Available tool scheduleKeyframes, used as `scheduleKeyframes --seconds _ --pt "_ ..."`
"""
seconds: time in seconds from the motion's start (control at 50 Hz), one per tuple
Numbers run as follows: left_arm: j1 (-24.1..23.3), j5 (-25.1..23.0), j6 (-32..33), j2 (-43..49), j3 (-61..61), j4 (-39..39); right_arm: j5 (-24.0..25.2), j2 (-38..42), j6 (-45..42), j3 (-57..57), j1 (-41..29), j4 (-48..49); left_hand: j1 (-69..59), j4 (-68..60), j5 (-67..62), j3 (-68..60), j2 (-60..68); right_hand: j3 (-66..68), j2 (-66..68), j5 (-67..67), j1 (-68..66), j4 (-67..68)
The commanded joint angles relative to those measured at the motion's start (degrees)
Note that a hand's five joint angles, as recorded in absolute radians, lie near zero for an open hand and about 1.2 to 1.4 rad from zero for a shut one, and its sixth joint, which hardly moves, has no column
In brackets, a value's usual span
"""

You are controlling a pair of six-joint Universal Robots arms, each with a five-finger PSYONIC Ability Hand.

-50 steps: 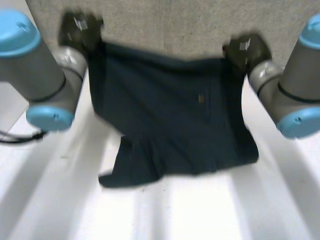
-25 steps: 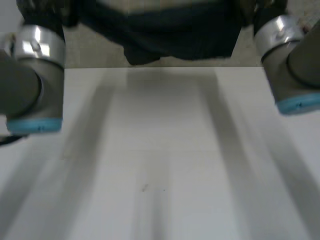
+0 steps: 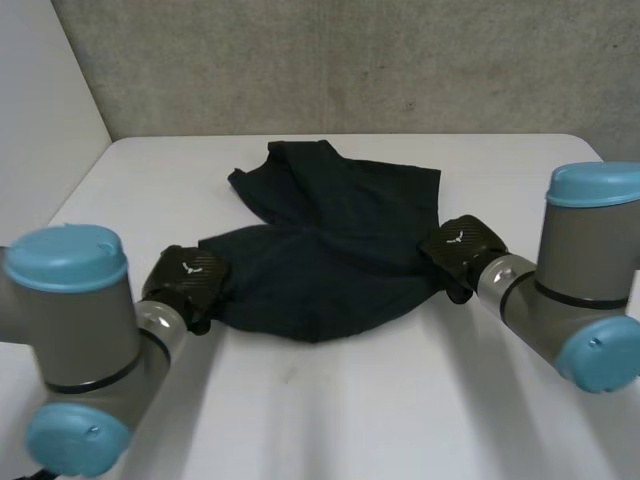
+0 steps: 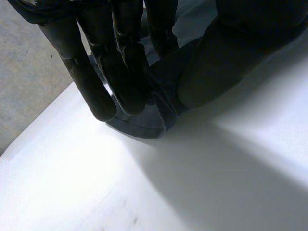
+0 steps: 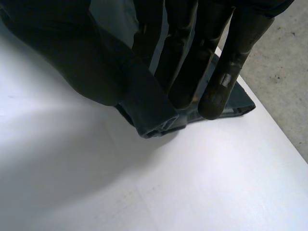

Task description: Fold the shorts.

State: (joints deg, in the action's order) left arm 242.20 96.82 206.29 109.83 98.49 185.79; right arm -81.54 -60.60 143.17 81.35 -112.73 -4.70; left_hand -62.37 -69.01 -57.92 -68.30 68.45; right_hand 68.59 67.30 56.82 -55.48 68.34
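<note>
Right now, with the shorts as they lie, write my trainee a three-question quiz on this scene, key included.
1. True or false: the dark shorts lie on the white table.
2. What is the left hand doing? A: hovering open above the table. B: pinching the shorts' edge between fingers and thumb. C: resting curled and empty.
3. Fill the gap: the right hand holds the shorts at their ___ (edge or middle).
Key: 1 true; 2 B; 3 edge.
</note>
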Motion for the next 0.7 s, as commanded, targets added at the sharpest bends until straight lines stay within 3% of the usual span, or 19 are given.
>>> scheduleKeyframes --seconds 0.02,0.16,0.22,0.32,0.44,0.56,0.7 --pt "-0.23 -0.14 6.03 -8.57 1.26 -16.56 1.03 -5.49 -1.48 3.20 -0.12 -11.71 -17.63 -10.99 -12.08 -11.69 11.55 11.41 12.70 13.18 -24.52 11.66" --pt "-2.60 -0.23 16.05 -16.74 4.86 -28.37 0.24 -13.46 -15.95 9.24 0.14 -34.47 -17.63 -10.99 -12.08 -11.69 11.55 11.41 12.70 13.18 -24.52 11.66" --pt "-2.78 -0.93 21.33 -20.44 5.74 -28.21 0.94 -16.82 -19.67 10.93 0.31 -35.38 -17.63 -10.99 -12.08 -11.69 11.55 11.41 12.70 13.18 -24.52 11.66" --pt "-2.26 -1.63 24.07 -20.62 4.69 -25.49 1.03 -18.24 -18.98 11.11 0.05 -32.75 -17.63 -10.99 -12.08 -11.69 11.55 11.41 12.70 13.18 -24.52 11.66" --pt "-2.61 -1.19 23.10 -11.58 -1.36 -15.03 0.95 -14.64 -13.72 8.56 -0.04 -26.78 -17.63 -10.99 -12.08 -11.69 11.55 11.41 12.70 13.18 -24.52 11.66" --pt "-2.96 -0.93 16.18 0.79 -15.31 -6.51 -0.90 -9.98 -7.12 3.82 0.05 -16.41 -17.63 -10.99 -12.08 -11.69 11.55 11.41 12.70 13.18 -24.52 11.66" --pt "-2.70 -0.14 11.76 14.34 -29.84 3.95 -6.96 -4.36 -5.62 -2.59 -0.12 -4.12 -17.63 -10.99 -12.08 -11.69 11.55 11.41 12.70 13.18 -24.52 11.66"
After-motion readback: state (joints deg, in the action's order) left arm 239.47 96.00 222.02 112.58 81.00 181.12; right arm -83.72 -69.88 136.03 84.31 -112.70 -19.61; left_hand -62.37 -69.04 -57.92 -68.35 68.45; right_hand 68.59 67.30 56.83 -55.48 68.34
